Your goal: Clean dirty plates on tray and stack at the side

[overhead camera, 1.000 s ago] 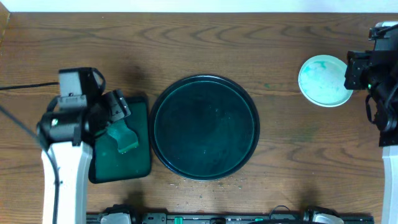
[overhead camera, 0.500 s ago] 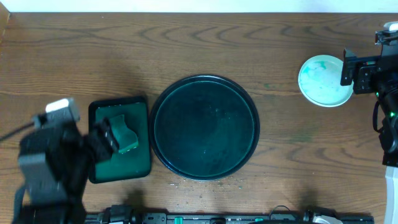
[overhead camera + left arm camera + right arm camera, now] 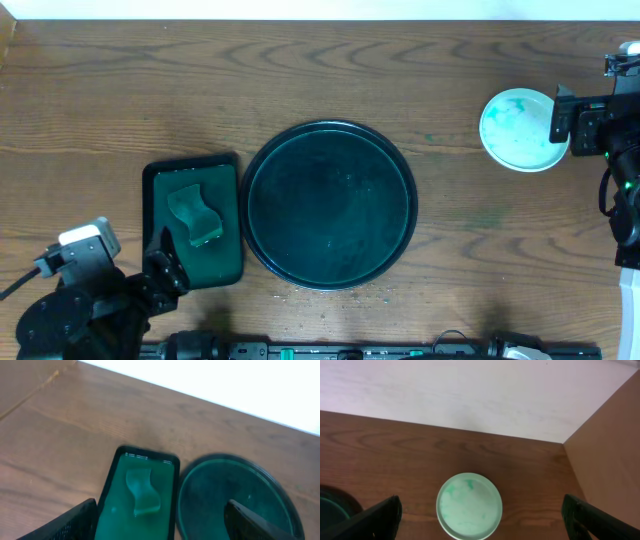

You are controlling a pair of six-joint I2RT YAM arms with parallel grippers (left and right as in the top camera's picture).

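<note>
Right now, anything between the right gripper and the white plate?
Nothing visible. The right gripper hangs open at the edge of the white plate, with only wooden table around them. The round tray lies off on the plate's far side.

Right of the tray (image 3: 331,124), open wood (image 3: 450,215) lets me pass up to the plate (image 3: 518,130). Just left, a smaller tray (image 3: 224,200) and sponge (image 3: 195,212) sit there.
</note>
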